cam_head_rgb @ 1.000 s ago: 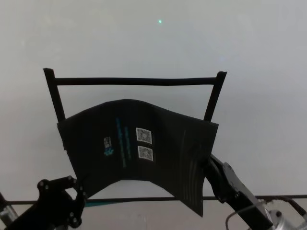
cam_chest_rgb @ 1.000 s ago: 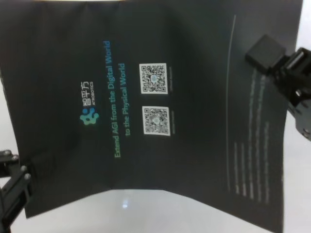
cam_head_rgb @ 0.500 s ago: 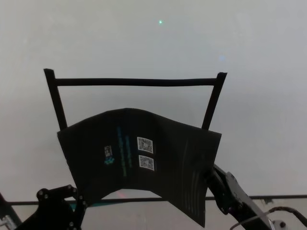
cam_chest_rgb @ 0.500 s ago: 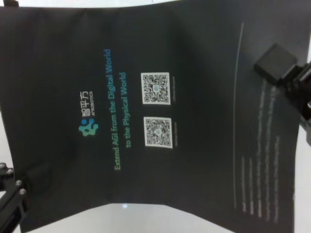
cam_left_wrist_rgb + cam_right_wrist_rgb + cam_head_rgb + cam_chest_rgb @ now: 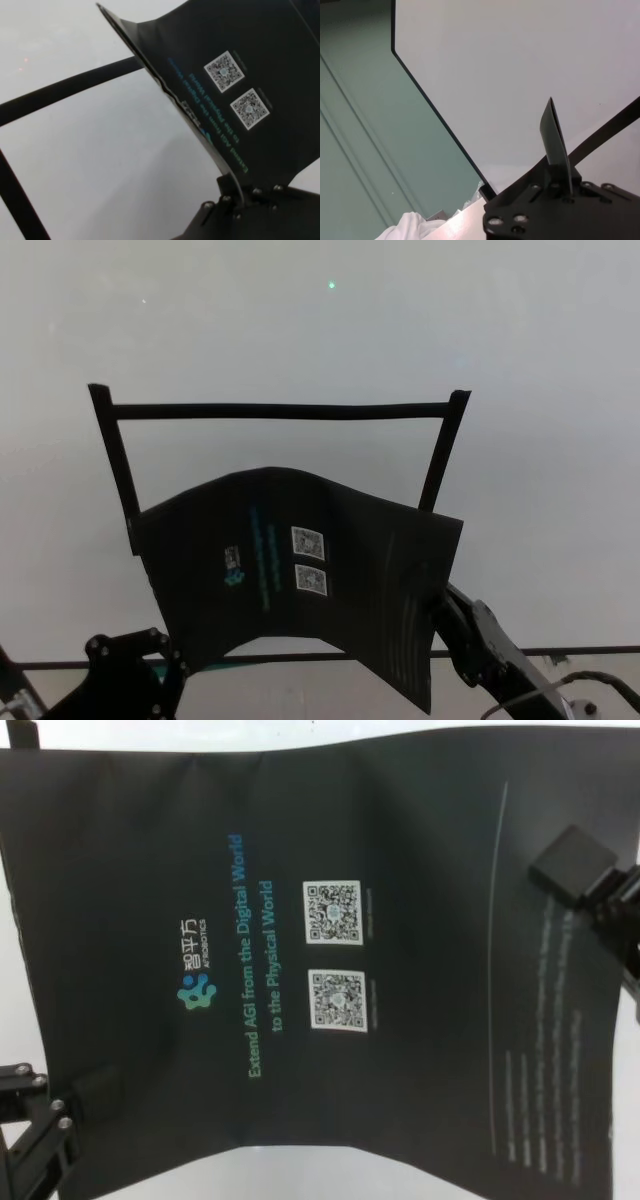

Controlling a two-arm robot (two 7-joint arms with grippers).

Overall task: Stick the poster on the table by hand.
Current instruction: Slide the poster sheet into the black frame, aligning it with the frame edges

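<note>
The black poster (image 5: 300, 560) with teal text and two white QR codes hangs above the white table (image 5: 300, 330), sagging in its middle. It fills the chest view (image 5: 320, 970). My left gripper (image 5: 165, 655) is shut on its near left corner; it also shows in the chest view (image 5: 85, 1095) and the left wrist view (image 5: 232, 190). My right gripper (image 5: 437, 598) is shut on the poster's right edge; its pad lies on the sheet in the chest view (image 5: 572, 863). The right wrist view shows the sheet edge-on (image 5: 554, 135) in that gripper (image 5: 560, 182).
Black tape strips mark a frame on the table: a far strip (image 5: 280, 411), a left strip (image 5: 112, 460) and a right strip (image 5: 440, 455). The table's near edge (image 5: 560, 650) runs below the poster. Green floor and a white cloth (image 5: 415, 225) lie past the table's right side.
The poster and both grippers have moved a little down and to the right in the head and chest views. Both grips hold unchanged.
</note>
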